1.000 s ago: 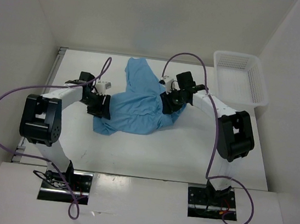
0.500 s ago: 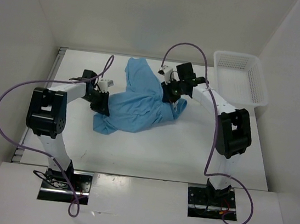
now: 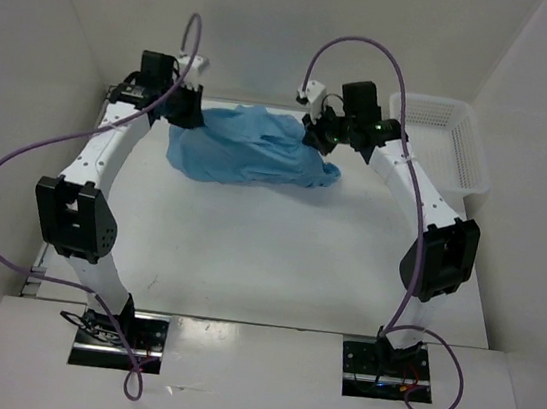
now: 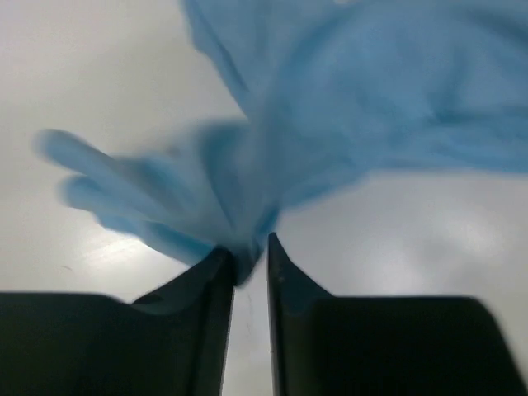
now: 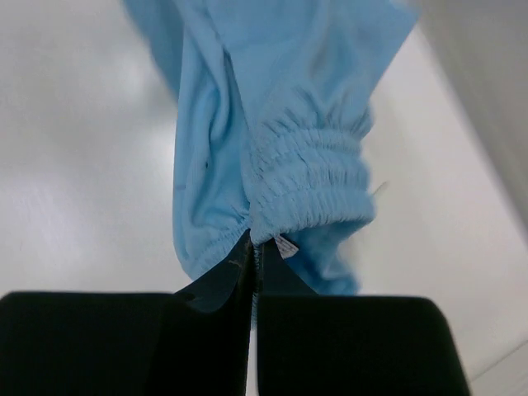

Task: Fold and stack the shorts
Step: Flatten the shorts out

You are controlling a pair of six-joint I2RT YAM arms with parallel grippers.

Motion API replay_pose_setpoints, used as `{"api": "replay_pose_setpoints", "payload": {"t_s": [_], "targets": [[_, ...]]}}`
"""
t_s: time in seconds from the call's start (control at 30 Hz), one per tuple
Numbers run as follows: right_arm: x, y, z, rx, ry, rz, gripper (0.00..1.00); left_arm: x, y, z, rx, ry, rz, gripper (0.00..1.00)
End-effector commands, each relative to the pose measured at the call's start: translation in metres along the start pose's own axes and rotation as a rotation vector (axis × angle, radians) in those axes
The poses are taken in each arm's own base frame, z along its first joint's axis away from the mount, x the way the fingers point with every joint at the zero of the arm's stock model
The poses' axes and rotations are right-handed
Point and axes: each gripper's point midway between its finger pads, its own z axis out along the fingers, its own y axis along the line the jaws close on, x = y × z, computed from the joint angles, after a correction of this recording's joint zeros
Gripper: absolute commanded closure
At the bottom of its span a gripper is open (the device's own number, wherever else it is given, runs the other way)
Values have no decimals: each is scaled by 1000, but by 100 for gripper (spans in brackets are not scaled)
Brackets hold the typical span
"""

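Note:
The light blue shorts [image 3: 249,146] hang stretched between my two grippers above the far part of the table. My left gripper [image 3: 186,112] is shut on the left edge of the fabric; in the left wrist view the cloth [image 4: 330,107] is pinched between the tips of the gripper [image 4: 246,254]. My right gripper [image 3: 317,137] is shut on the gathered elastic waistband [image 5: 309,186], which the gripper [image 5: 254,247] pinches at its tips. The rest of the shorts sags down towards the table and is crumpled.
A white mesh basket [image 3: 437,140] stands at the far right corner, just right of my right arm. White walls close the table at the back and both sides. Purple cables loop over both arms.
Both grippers have lifted the shorts off the table and carried them towards the back wall. The fabric now hangs spread between them instead of lying in a heap.

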Motion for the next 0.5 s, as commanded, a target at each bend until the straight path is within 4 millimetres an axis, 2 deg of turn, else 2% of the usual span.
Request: {"api": "replay_pose_setpoints", "payload": {"t_s": [0.0, 0.03, 0.07, 0.1, 0.13, 0.17, 0.23, 0.27, 0.33, 0.4, 0.43, 0.47], "targets": [[78, 32, -10, -68, 194, -20, 100, 110, -81, -5, 157, 356, 18, 70], [92, 37, -12, -74, 225, -22, 100, 133, -104, -12, 231, 419, 20, 60], [99, 38, -19, -55, 241, -38, 100, 164, -136, -22, 300, 513, 54, 47], [123, 50, -19, -79, 291, -27, 100, 187, -150, -29, 336, 578, 62, 44], [129, 54, -21, -84, 298, -23, 100, 224, -165, -44, 370, 682, 82, 42], [135, 56, -23, -75, 309, -23, 100, 238, -168, -50, 375, 722, 86, 39], [148, 65, -29, -78, 330, -16, 100, 251, -162, -54, 348, 757, 87, 39], [158, 68, -30, -78, 347, -12, 100, 251, -158, -53, 327, 758, 96, 39], [163, 68, -33, -73, 350, -5, 100, 231, -152, -33, 281, 651, 139, 41], [169, 67, -35, -64, 353, 3, 100, 200, -133, -2, 189, 527, 163, 43], [169, 62, -36, -50, 348, 7, 100, 188, -125, 7, 163, 488, 160, 44], [172, 59, -41, -40, 349, 15, 100, 176, -104, 16, 97, 451, 146, 48]]}}
